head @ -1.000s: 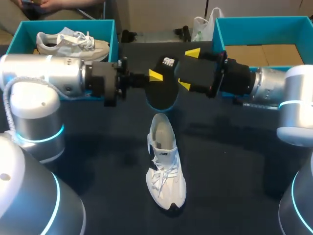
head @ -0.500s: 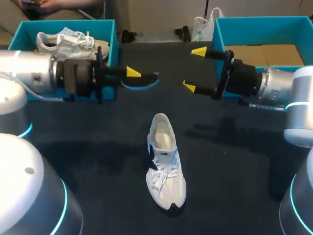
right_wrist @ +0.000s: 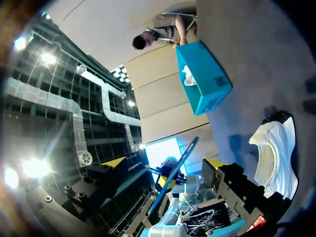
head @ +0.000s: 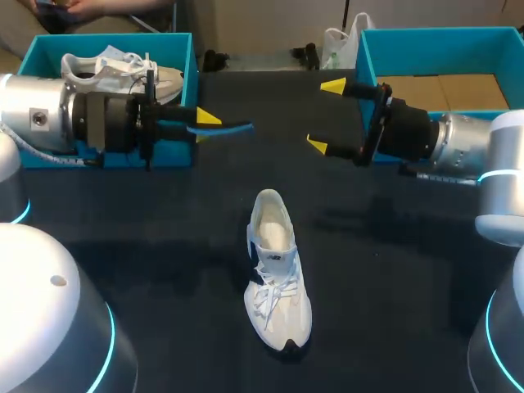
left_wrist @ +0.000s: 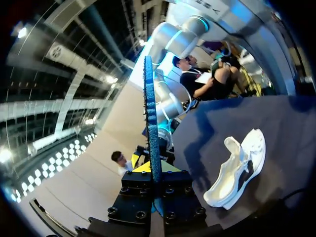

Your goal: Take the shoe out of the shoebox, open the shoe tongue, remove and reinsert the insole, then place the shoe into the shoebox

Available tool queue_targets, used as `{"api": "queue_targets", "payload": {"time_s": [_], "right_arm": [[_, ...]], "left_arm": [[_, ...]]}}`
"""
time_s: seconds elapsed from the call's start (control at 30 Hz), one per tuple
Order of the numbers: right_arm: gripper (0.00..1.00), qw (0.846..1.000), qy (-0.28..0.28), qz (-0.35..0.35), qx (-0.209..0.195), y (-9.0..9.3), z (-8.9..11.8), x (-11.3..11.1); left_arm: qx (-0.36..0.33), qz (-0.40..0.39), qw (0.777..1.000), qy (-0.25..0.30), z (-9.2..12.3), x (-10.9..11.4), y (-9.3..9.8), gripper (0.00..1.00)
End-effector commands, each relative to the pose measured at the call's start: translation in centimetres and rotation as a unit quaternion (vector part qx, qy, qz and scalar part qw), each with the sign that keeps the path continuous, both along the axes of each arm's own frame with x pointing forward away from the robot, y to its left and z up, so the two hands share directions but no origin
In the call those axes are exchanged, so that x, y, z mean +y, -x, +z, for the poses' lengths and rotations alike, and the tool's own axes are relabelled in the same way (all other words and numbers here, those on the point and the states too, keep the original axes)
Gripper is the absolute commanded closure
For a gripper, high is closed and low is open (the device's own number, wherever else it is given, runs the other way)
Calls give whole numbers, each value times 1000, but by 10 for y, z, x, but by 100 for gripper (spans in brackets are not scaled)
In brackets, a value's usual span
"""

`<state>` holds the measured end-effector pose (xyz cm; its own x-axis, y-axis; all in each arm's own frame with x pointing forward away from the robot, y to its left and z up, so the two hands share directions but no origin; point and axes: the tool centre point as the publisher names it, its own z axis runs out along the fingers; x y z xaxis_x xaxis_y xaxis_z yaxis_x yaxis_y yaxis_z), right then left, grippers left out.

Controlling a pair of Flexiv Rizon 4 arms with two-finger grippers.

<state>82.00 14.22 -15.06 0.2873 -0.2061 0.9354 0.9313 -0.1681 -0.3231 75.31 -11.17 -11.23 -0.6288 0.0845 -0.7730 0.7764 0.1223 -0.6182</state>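
Our left gripper (head: 205,124) is clamped on the insole (head: 233,128). We see the insole edge-on as a thin dark strip with a blue rim, reaching out past the yellow tips above the tabletop (head: 164,246), just in front of the left shoebox (head: 115,38). In the left wrist view the insole stands on edge between the fingers, which press it from both sides.

Our right gripper (head: 324,115) hangs opposite, apart from the insole, with its jaws spread wide and nothing between them. It sits in front of the right shoebox (head: 442,33), whose floor shows brown cardboard.

The white shoe (head: 274,270) rests sole down on the tabletop, nearer to us than both grippers and roughly between them. Its heel points toward the shoeboxes and its toe toward us, its mouth is open and its laces are loose. Neither gripper touches it. A second white shoe (head: 106,70) lies inside the left shoebox.
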Motion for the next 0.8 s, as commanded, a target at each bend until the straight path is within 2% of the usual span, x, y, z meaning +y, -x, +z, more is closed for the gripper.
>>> {"api": "queue_targets", "payload": {"time_s": [0.03,0.13,0.2,0.6,0.8], "right_arm": [[0,1000,1,0,0,1,0,0],[0,1000,1,0,0,1,0,0],[0,1000,1,0,0,1,0,0],[0,1000,1,0,0,1,0,0],[0,1000,1,0,0,1,0,0]], "left_arm": [[127,19,991,-32,13,-2,-14,100],[222,18,973,-57,21,1,-22,100],[307,5,948,-79,24,3,-26,100],[316,4,946,-80,26,6,-27,100],[447,23,890,-86,15,14,-23,100]]}}
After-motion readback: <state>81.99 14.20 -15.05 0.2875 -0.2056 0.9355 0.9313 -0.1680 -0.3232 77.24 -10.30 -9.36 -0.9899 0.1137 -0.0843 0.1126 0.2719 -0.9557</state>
